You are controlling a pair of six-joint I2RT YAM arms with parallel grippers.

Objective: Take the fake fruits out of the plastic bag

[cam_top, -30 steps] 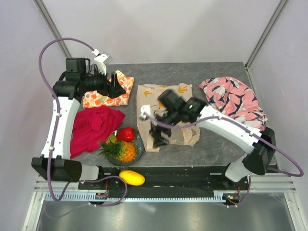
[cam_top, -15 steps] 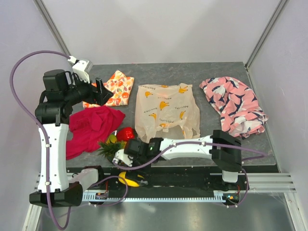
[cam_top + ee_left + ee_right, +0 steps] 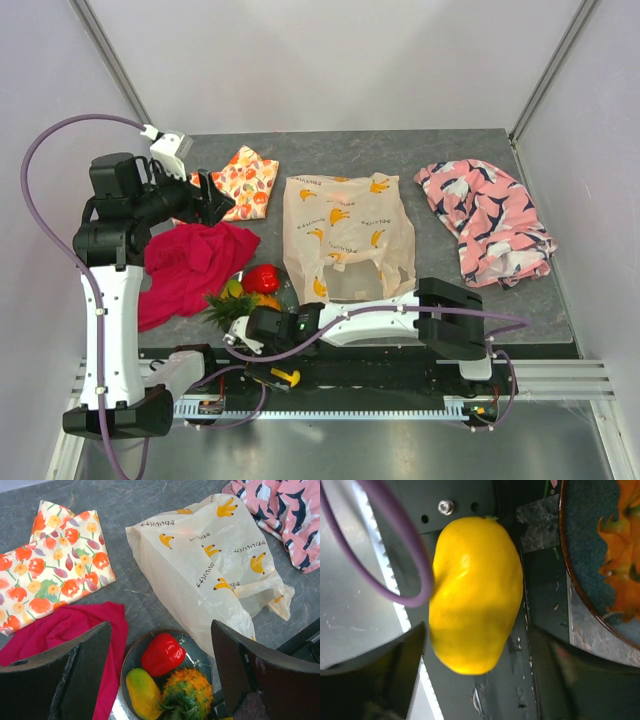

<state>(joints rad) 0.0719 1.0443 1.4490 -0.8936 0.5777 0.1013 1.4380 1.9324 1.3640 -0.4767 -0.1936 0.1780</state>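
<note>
The banana-printed plastic bag (image 3: 345, 235) lies flat mid-table and also shows in the left wrist view (image 3: 215, 575). A red pepper (image 3: 162, 653), a green-yellow mango (image 3: 141, 692) and a pineapple (image 3: 190, 692) sit on a dark plate (image 3: 131, 655). A yellow mango (image 3: 475, 595) lies on the black base rail off the table's near edge (image 3: 288, 376). My right gripper (image 3: 480, 680) is open, its fingers either side of this mango and just short of it. My left gripper (image 3: 160, 680) is open and empty, high above the cloths at the left. No pink-red round fruit shows.
A fruit-printed cloth (image 3: 245, 185) and a red cloth (image 3: 190, 265) lie at the left, a pink patterned cloth (image 3: 490, 220) at the right. A purple cable (image 3: 405, 555) loops beside the mango. The plate's rim (image 3: 570, 580) is just past the table edge.
My right arm has swung from the bag down to the near-left edge, over the yellow mango on the rail. My left arm has drawn back to the left and risen.
</note>
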